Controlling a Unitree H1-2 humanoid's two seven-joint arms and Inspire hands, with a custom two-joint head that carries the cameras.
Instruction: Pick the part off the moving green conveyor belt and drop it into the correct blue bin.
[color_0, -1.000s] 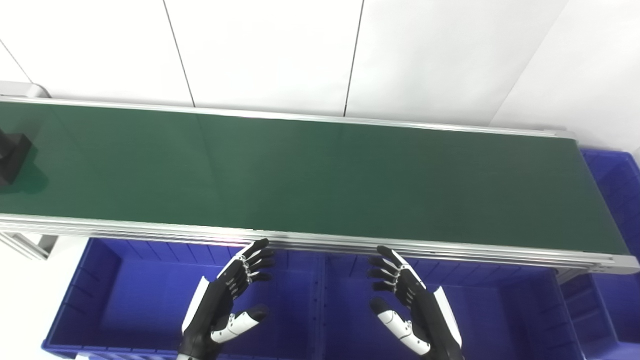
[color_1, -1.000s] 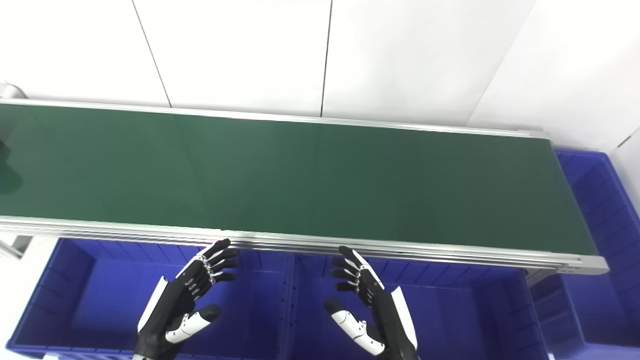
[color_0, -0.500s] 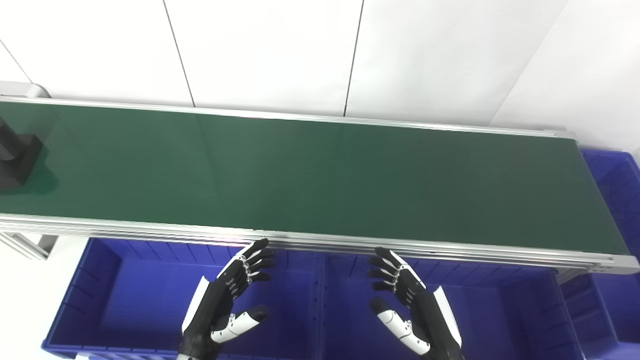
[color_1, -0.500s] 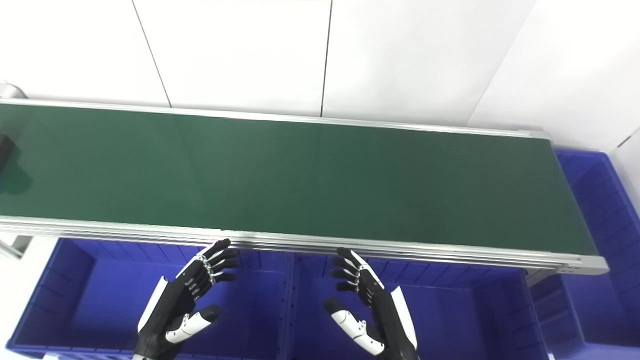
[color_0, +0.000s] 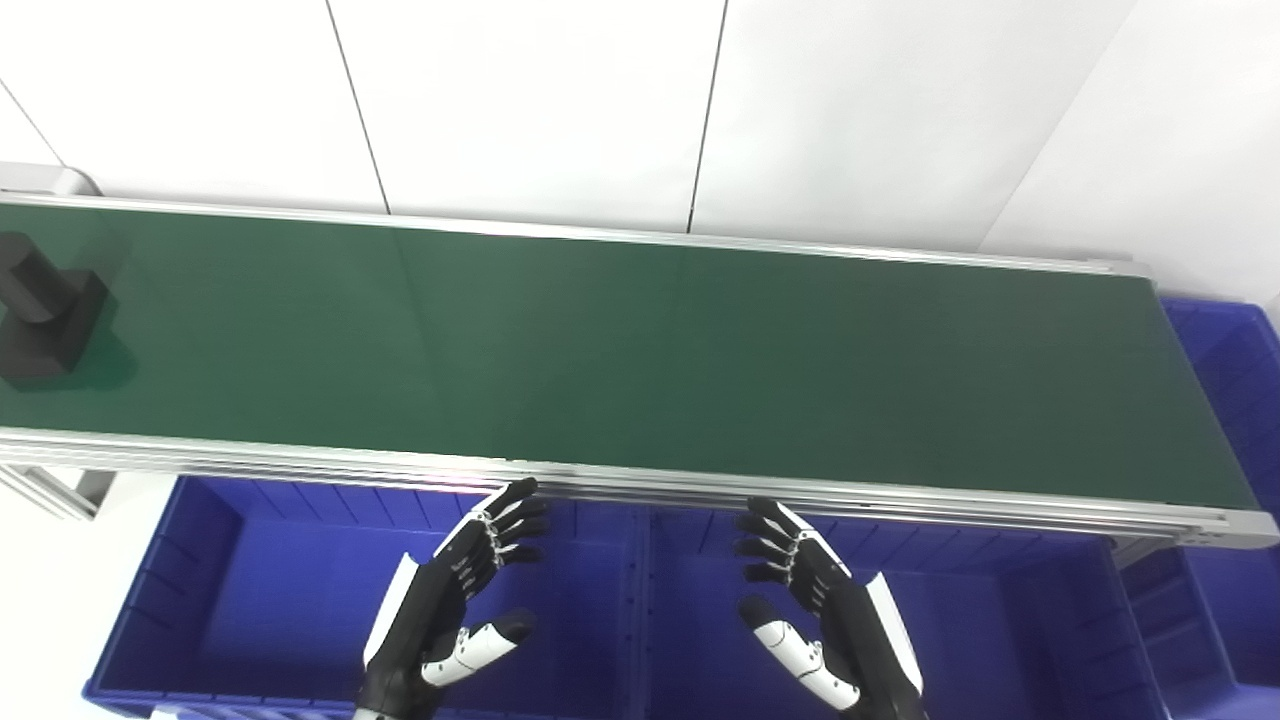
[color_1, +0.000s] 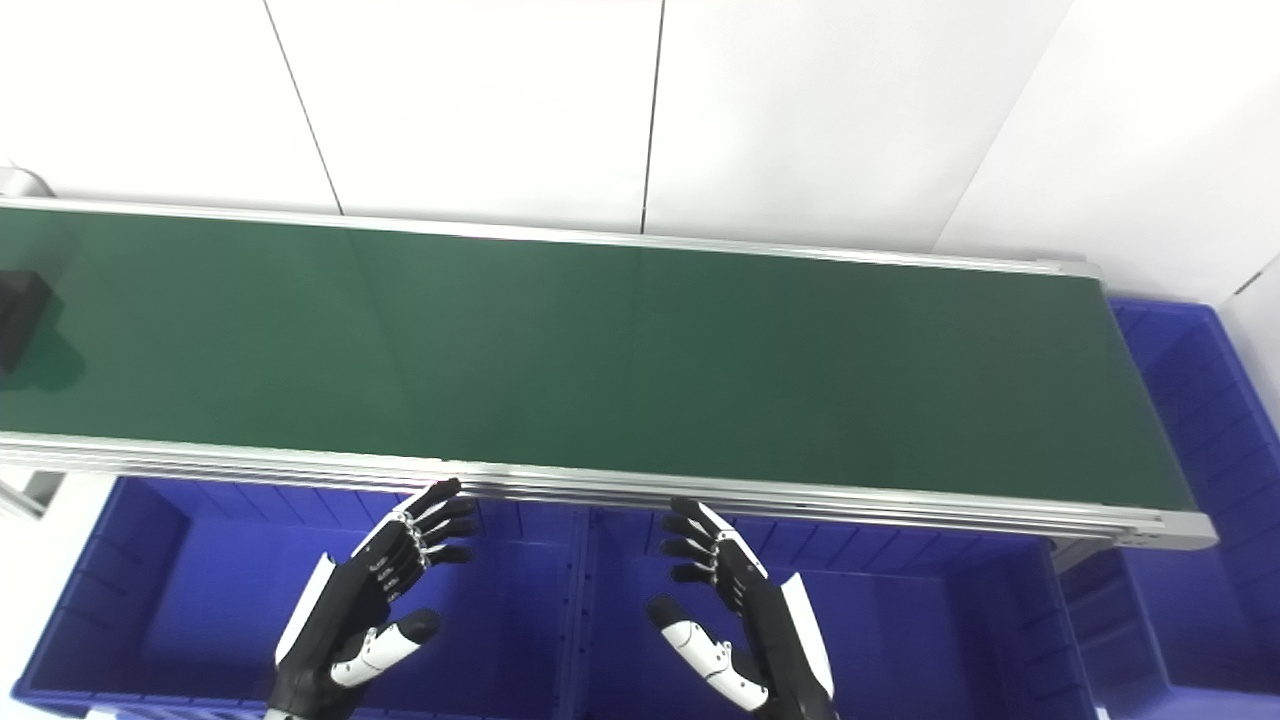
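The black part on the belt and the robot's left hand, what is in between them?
Only bare green belt and its silver rail lie between the black part and the open left hand, clearest in the left eye view.

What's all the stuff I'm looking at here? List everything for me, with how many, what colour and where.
Conveyor belt: one, dark green with silver rails, running left to right across the middle.
Part: one, black, blocky with a round stub on top, on the belt at its far left end.
Front bins: two, blue, side by side below the belt's near rail; nothing visible inside them.
End bin: one, blue, past the belt's right end, partly out of view.
Wall: white panels behind the belt.
Left hand: one, black and white, open, over the left front bin.
Right hand: one, black and white, open, over the right front bin.
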